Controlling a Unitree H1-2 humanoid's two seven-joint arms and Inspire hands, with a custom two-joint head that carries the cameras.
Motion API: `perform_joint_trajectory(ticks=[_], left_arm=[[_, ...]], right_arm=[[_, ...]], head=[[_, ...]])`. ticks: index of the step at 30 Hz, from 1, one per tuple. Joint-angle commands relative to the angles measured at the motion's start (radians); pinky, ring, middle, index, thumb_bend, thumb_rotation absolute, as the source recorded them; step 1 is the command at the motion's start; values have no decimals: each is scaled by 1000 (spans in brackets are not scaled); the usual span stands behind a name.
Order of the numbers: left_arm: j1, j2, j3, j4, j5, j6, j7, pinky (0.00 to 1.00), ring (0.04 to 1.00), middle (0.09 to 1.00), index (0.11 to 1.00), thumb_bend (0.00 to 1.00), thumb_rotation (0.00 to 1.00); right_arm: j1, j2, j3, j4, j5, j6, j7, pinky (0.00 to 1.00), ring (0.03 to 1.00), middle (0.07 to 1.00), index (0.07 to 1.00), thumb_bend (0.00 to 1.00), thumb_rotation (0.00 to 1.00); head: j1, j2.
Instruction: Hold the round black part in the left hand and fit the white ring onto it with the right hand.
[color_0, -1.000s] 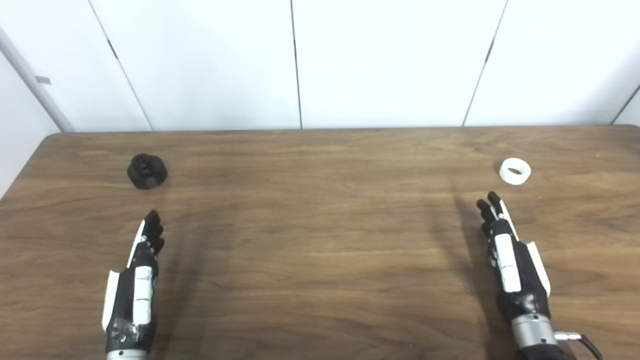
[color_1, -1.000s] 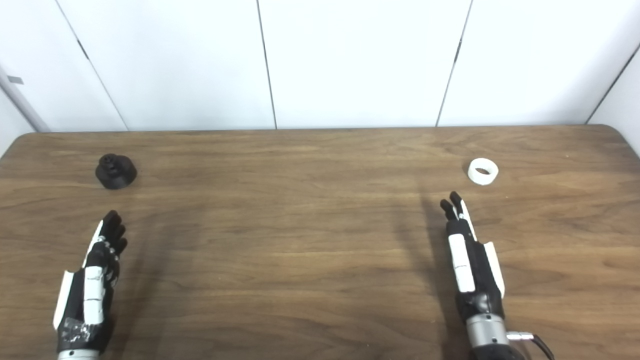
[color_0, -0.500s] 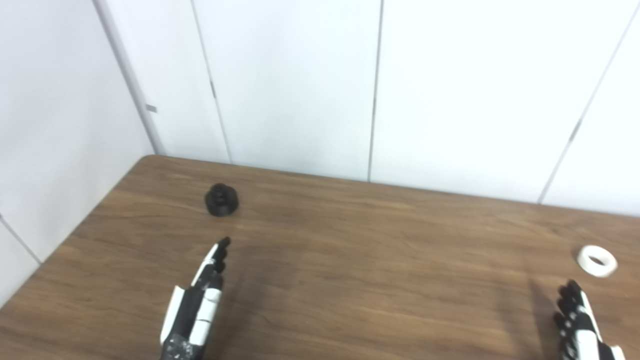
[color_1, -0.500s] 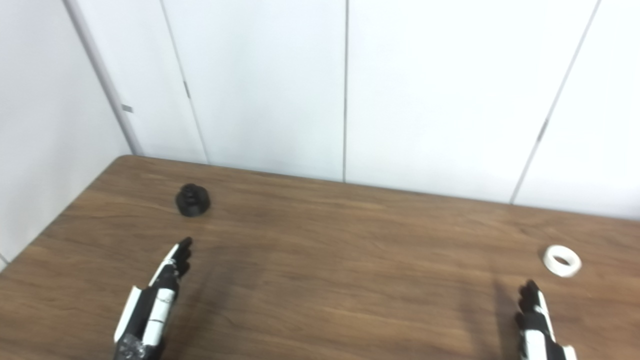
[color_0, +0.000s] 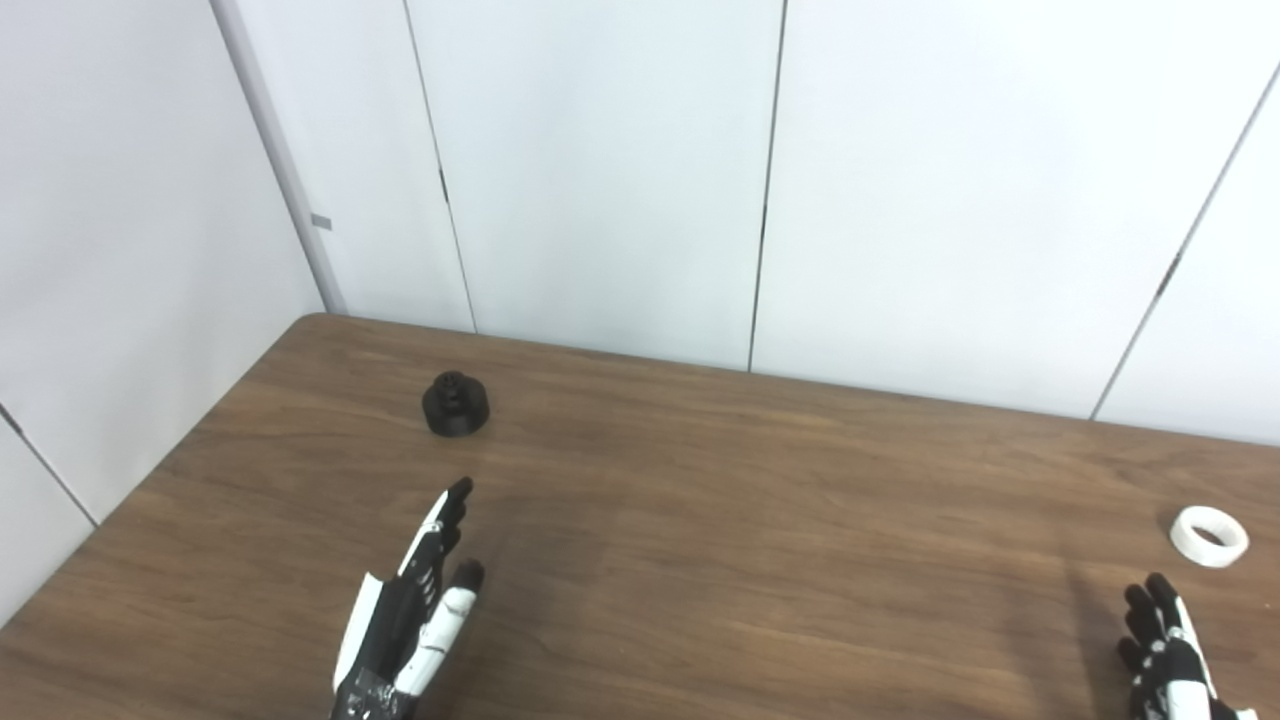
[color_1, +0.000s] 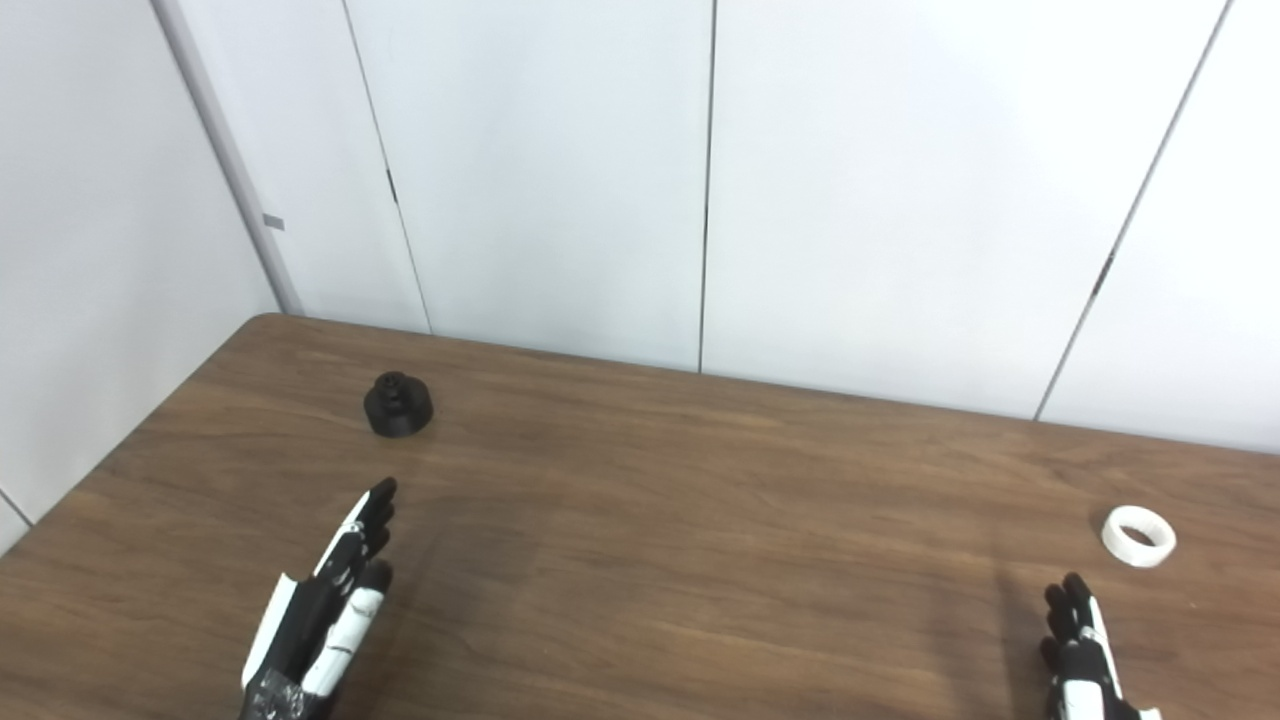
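No readable text, label or number anywhere.

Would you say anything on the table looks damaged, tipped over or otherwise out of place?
Nothing stands out. The round black part sits upright and the white ring lies flat, far apart; both open hands, left hand and right hand, touch neither.

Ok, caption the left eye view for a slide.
Both open hands, left and right, short of black part and white ring.
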Motion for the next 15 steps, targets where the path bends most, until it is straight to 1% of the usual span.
perform_joint_trajectory(ticks=[1, 2, 3, 4, 6, 8, 9, 10, 11, 13, 15], left_arm=[[19, -47, -8, 4, 60, 25, 36, 1000, 1000, 1000, 976, 654, 660], [23, -45, -6, -9, 75, 35, 42, 1000, 1000, 1000, 975, 667, 627], [22, -39, 0, -38, 96, 57, 49, 1000, 1000, 1000, 974, 675, 606], [20, -32, 7, -70, 116, 85, 54, 998, 1000, 996, 964, 709, 564], [12, -19, 17, -120, 138, 136, 59, 996, 1000, 987, 953, 760, 501], [-2, -2, 30, -162, 134, 190, 53, 999, 1000, 988, 944, 827, 437], [-20, 15, 41, -185, 141, 225, 50, 1000, 1000, 989, 942, 848, 418], [-37, 35, 51, -200, 155, 251, 46, 1000, 1000, 989, 935, 888, 399], [-49, 48, 59, -211, 166, 269, 44, 1000, 1000, 987, 932, 911, 381], [-87, 98, 79, -224, 220, 321, 32, 1000, 1000, 985, 927, 929, 361], [-121, 137, 94, -226, 254, 366, 22, 1000, 1000, 985, 920, 931, 358]], right_arm=[[16, -19, -7, -27, 10, -19, 8, 1000, 1000, 970, 979, 618, 1000], [18, -19, -8, -30, 11, -18, 8, 1000, 1000, 969, 976, 605, 1000], [21, -20, -8, -32, 8, -18, 9, 1000, 1000, 968, 974, 597, 1000], [24, -21, -8, -34, 9, -17, 10, 1000, 1000, 967, 974, 599, 1000], [27, -22, -8, -35, 11, -14, 13, 1000, 1000, 970, 977, 613, 1000], [30, -22, -8, -37, 10, -8, 12, 1000, 1000, 971, 978, 650, 1000], [30, -21, -7, -36, 9, -9, 12, 1000, 1000, 971, 979, 660, 1000], [31, -20, -6, -36, 6, -10, 11, 1000, 1000, 969, 981, 647, 1000], [32, -19, -6, -35, 4, -11, 10, 1000, 1000, 967, 981, 641, 1000], [33, -15, -4, -35, 1, -12, 8, 1000, 1000, 963, 980, 622, 1000], [32, -11, -2, -35, -3, -13, 5, 1000, 1000, 966, 978, 608, 1000]], head=[[3, 4], [3, 4], [3, 6], [2, 8], [-1, 10], [-1, 11], [-3, 14], [-4, 15], [-4, 15], [-13, 19], [-21, 20]])
